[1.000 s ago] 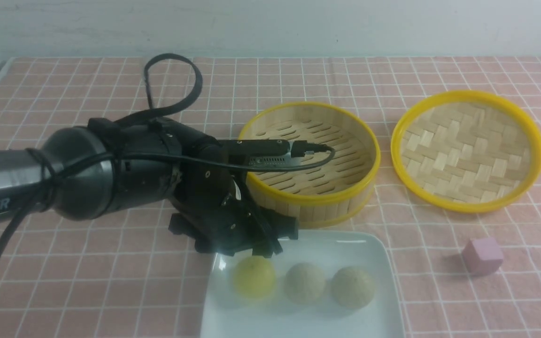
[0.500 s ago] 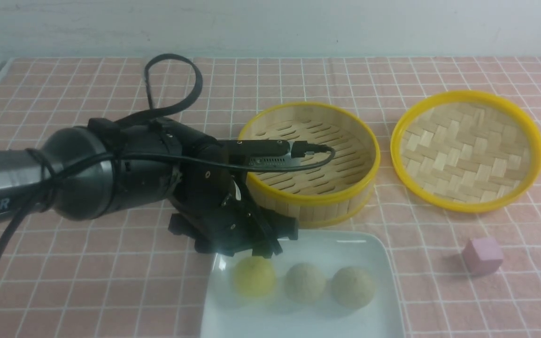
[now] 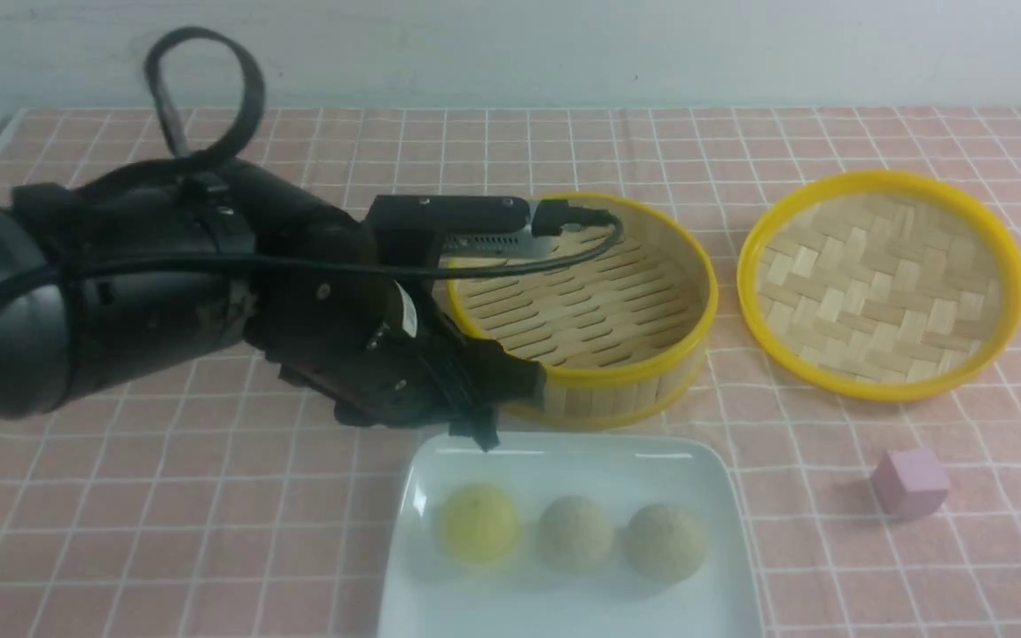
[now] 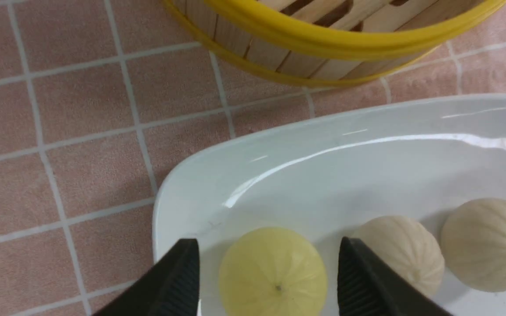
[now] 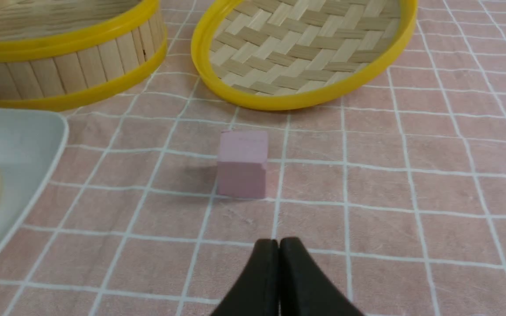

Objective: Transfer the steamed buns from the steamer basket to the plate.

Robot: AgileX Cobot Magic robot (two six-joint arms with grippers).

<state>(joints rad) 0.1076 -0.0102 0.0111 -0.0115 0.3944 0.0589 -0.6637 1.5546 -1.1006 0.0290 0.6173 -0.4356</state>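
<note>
All three steamed buns lie in a row on the white plate (image 3: 564, 465): a yellow bun (image 3: 479, 523) and two beige buns (image 3: 576, 532) (image 3: 666, 542). The steamer basket (image 3: 599, 377) stands empty just behind the plate. My left gripper (image 3: 497, 403) hovers open above the plate's far left corner, holding nothing. In the left wrist view the left gripper (image 4: 268, 245) has its fingers either side of the yellow bun (image 4: 272, 281), clear of it. My right gripper (image 5: 278, 243) is shut and empty, low over the cloth near the pink cube (image 5: 242, 162).
The shallow woven lid (image 3: 883, 283) lies to the right of the basket. A small pink cube (image 3: 909, 481) sits on the checked cloth to the right of the plate. The left arm and its cable hang over the basket's left rim.
My left gripper has risen and pulled back from the yellow bun, which stays on the plate. The buns, basket and lid have not moved.
</note>
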